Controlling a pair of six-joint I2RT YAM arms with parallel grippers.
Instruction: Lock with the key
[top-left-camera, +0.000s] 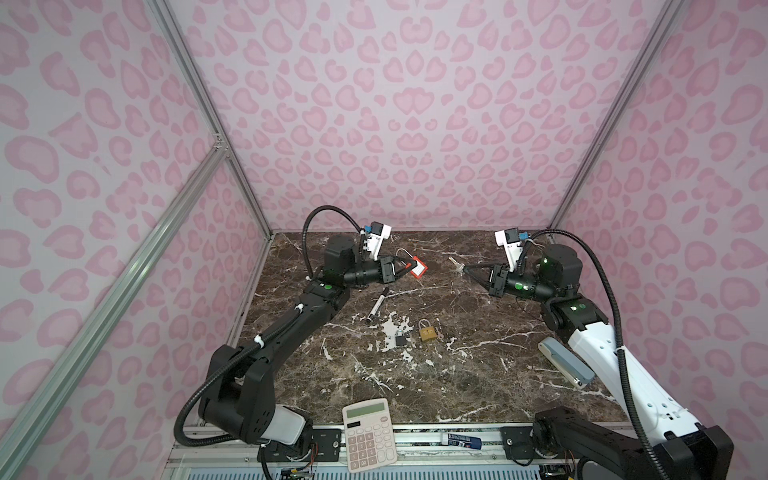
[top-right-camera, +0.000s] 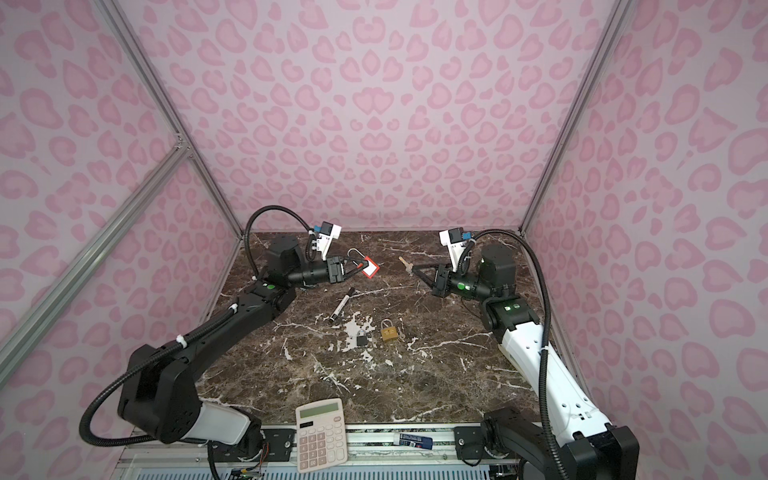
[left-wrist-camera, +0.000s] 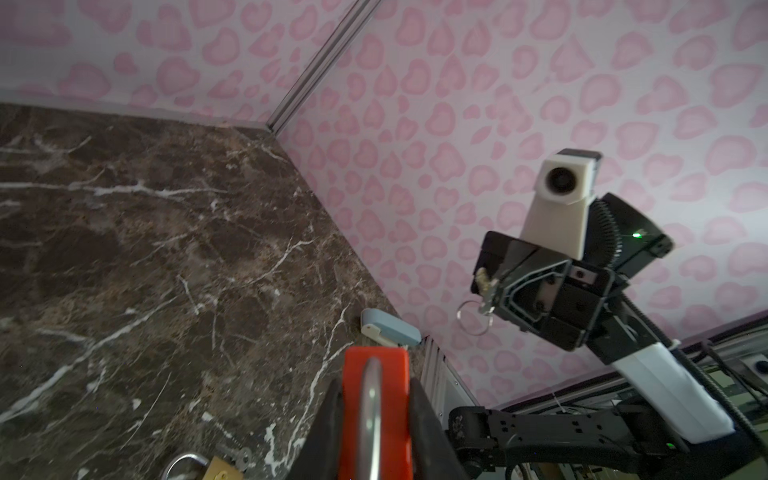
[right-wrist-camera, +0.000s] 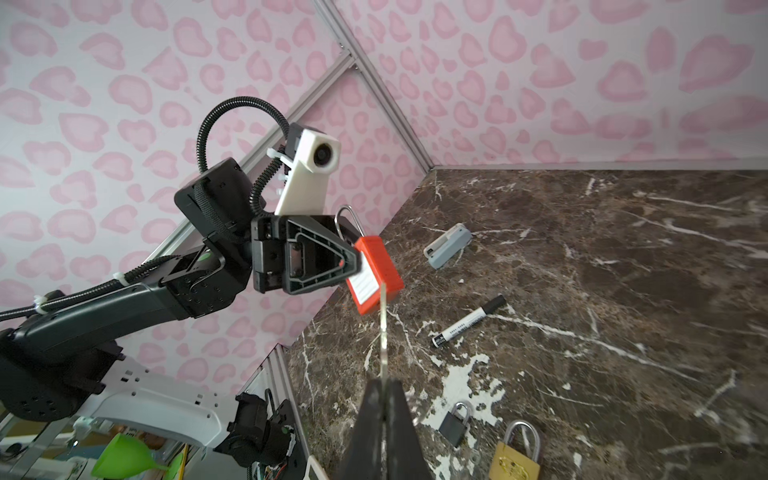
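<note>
Top views both show you the left gripper (top-left-camera: 409, 266) on the left, held off the far part of the marble table (top-left-camera: 478, 374), its jaws narrowed onto the body of the red padlock (top-left-camera: 419, 270), white label facing up. Right of it, apart, the key (top-left-camera: 454, 262) juts from your right gripper (top-left-camera: 466, 271), whose jaws are pinched fully together on it; its free end aims at the padlock.

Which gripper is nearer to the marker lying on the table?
Left. The left gripper, shut on the red padlock, hangs just past the far end of the marker. The right gripper, shut on the key, is farther away, well to the right in both top views.
</note>
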